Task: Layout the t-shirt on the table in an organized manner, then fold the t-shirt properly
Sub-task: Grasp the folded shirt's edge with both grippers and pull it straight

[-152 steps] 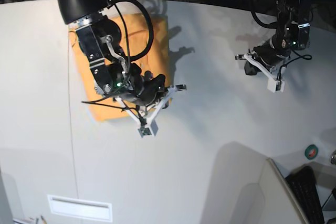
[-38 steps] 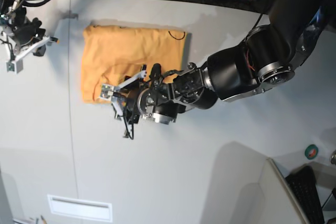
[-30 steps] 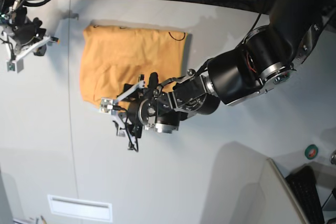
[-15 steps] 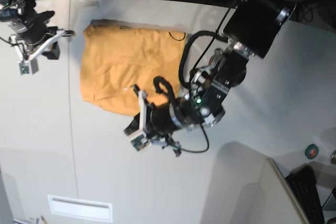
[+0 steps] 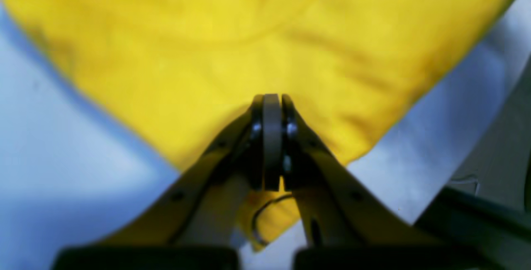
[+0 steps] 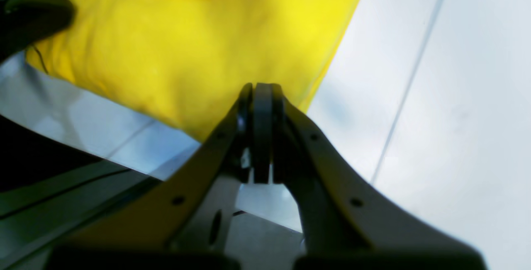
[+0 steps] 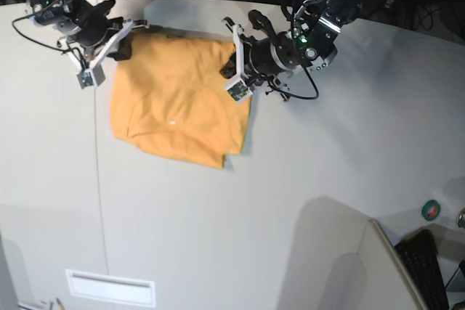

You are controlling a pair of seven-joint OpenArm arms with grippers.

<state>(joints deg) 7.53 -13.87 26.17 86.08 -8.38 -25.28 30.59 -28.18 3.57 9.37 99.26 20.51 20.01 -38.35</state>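
Orange-yellow t-shirt (image 7: pixel 178 110) lies folded on pale worktop (image 7: pixel 305 179), toward far left in base view. Long axis runs approx far-to-near; neckline end points to far edge, w/ black curved mark there. Left hand (image 7: pixel 236 70) at shirt's far right corner, fingers pressed together. Right hand (image 7: pixel 102 52) at far left corner, likewise pressed together. Can't tell whether either pinches cloth.
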